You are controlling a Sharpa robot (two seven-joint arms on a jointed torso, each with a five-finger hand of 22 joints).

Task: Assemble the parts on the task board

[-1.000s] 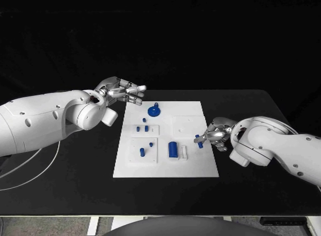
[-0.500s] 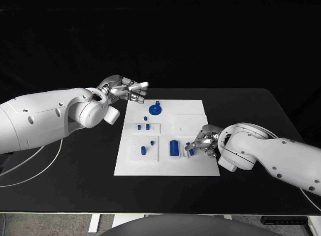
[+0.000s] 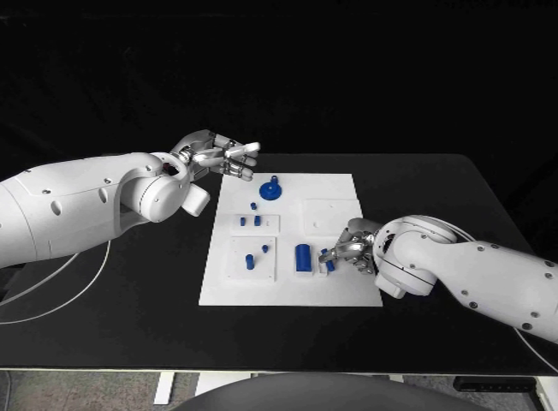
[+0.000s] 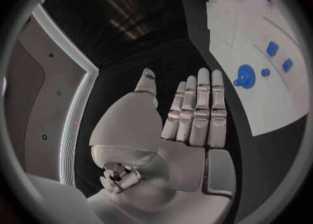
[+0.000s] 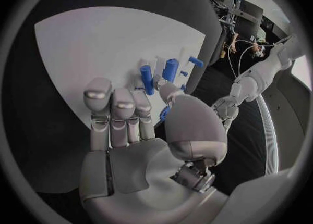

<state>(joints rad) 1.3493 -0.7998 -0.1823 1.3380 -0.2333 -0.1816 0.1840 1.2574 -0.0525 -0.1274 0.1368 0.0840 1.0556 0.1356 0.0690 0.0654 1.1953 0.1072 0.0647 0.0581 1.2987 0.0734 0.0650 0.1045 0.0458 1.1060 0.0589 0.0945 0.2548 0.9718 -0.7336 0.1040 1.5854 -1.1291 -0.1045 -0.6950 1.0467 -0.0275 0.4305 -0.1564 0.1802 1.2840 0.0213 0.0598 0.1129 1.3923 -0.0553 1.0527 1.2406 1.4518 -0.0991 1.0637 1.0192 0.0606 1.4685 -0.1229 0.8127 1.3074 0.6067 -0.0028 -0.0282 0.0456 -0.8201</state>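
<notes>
The white task board [image 3: 341, 287] lies mid-table. My right hand [image 3: 356, 247] hovers over its right middle and pinches a small blue peg [image 3: 331, 265] just right of the blue cylinder [image 3: 301, 256] lying on its side. The right wrist view shows that hand [image 5: 140, 130] from behind, with the cylinder [image 5: 171, 69] and a shorter blue peg [image 5: 146, 73] past its fingertips. My left hand [image 3: 220, 157] is held part open with slightly curled fingers close together off the board's far left corner, holding nothing; the left wrist view shows that hand [image 4: 192, 114] the same way. A round blue knob [image 3: 270, 193] sits at the board's far end.
Several small blue pegs stand on the board's left half, such as one pair [image 3: 247, 223] and a lower one [image 3: 248, 264]. A white block [image 3: 318, 266] stands beside the cylinder. The black table [image 3: 131, 291] surrounds the board. The left arm's cable [image 3: 57, 291] hangs at the left.
My right hand has carried the peg leftward and nearer, from the board's right edge to beside the blue cylinder. The left hand has barely shifted.
</notes>
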